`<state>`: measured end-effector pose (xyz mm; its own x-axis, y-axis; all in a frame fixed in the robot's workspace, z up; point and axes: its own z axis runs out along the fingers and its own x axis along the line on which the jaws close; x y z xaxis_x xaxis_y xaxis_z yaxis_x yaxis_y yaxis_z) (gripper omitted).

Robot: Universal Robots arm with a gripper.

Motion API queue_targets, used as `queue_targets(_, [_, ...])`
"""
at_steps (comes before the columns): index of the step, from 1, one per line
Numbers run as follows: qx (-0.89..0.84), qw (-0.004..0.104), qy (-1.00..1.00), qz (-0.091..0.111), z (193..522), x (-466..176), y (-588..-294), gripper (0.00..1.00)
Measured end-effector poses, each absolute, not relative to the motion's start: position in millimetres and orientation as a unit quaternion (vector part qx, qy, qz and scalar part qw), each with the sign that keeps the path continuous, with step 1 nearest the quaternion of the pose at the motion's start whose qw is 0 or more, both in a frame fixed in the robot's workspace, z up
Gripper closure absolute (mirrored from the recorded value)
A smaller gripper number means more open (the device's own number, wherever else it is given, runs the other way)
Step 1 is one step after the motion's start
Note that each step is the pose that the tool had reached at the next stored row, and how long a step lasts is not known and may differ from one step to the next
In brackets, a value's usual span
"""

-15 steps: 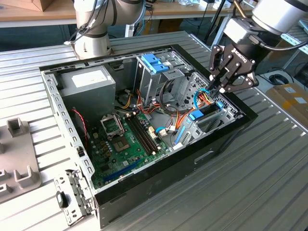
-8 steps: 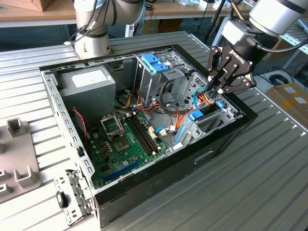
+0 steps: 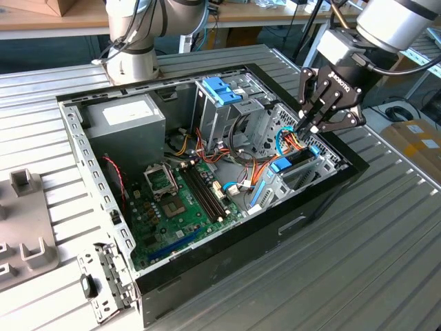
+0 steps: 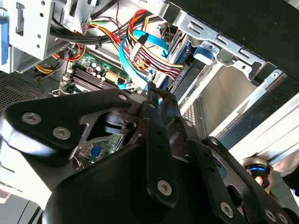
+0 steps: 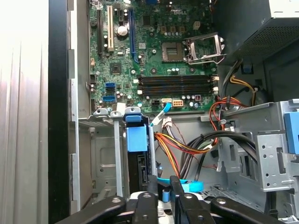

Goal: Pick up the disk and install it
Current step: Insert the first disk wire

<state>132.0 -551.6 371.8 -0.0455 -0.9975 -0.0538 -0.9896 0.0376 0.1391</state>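
The disk [image 3: 285,165] stands on edge inside the drive bay at the exterior view's right end of the open computer case [image 3: 303,221]. Its blue carrier end faces up and its dark body sits down in the slot. In the first wrist view the disk [image 5: 137,139] shows as a blue tab over a dark edge between the bay's metal walls. In the second wrist view the disk's blue tab [image 4: 204,51] sits in the bay. My gripper [image 3: 306,129] hangs just above the bay, beside the disk. Its black fingers [image 5: 152,189] are drawn together, with a blue flat cable [image 5: 189,187] right at the tips. The gripper [image 4: 152,92] points into the cable bundle.
A green motherboard [image 3: 182,200] fills the case floor, and a grey power supply box [image 3: 127,117] sits at the far corner. A metal drive cage with a blue latch [image 3: 220,89] rises mid-case. Orange and red wires [image 3: 241,169] cross near the bay. Grey fixtures [image 3: 27,227] lie on the ribbed table.
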Motion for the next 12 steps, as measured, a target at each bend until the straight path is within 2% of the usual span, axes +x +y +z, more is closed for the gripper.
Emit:
queue_targets(1, [0.690, 0.029, -0.720, -0.069, 371.7, 132.0, -551.6, 0.78])
queue_targets(2, [0.690, 0.029, -0.720, -0.069, 371.6, 132.0, -551.6, 0.79])
queue_targets(12, [0.690, 0.031, -0.720, -0.067, 371.1, 132.0, -551.6, 0.79])
